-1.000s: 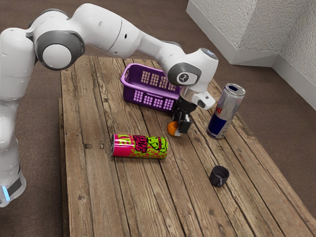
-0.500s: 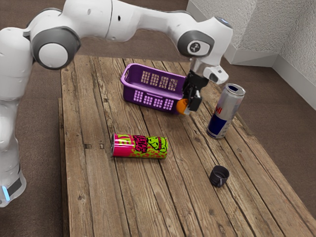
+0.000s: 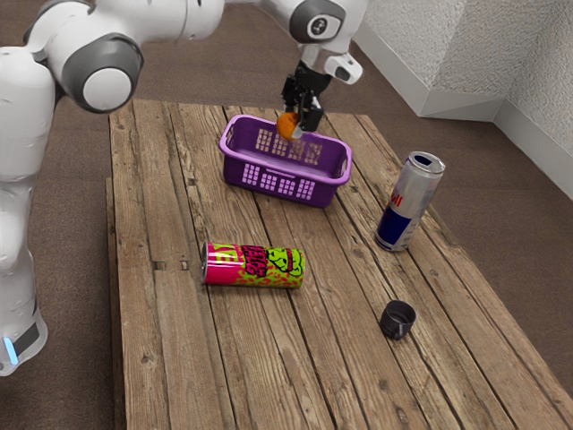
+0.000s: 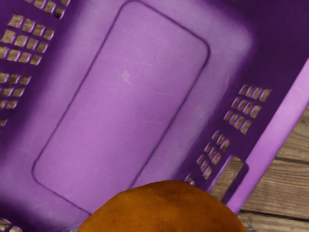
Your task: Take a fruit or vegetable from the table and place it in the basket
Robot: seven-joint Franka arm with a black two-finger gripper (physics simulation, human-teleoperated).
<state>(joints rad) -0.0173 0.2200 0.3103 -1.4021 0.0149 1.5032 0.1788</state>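
Still see the desk (image 3: pixel 170 358) bearing the purple basket (image 3: pixel 328 190) in the same spot. Have carried the gripper (image 3: pixel 301 124) from beside that basket to over its open inside, closed on both sides of the orange (image 3: pixel 286 126), only as far as its width allows. Hold it aloft there.

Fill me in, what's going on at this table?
The robot arm's gripper holds an orange fruit up over the purple basket, whose open inside lies beneath it in the wrist view. The fruit has not been released. Elsewhere on the table are a colorful can on its side, an upright silver-and-blue can and a small dark cup.
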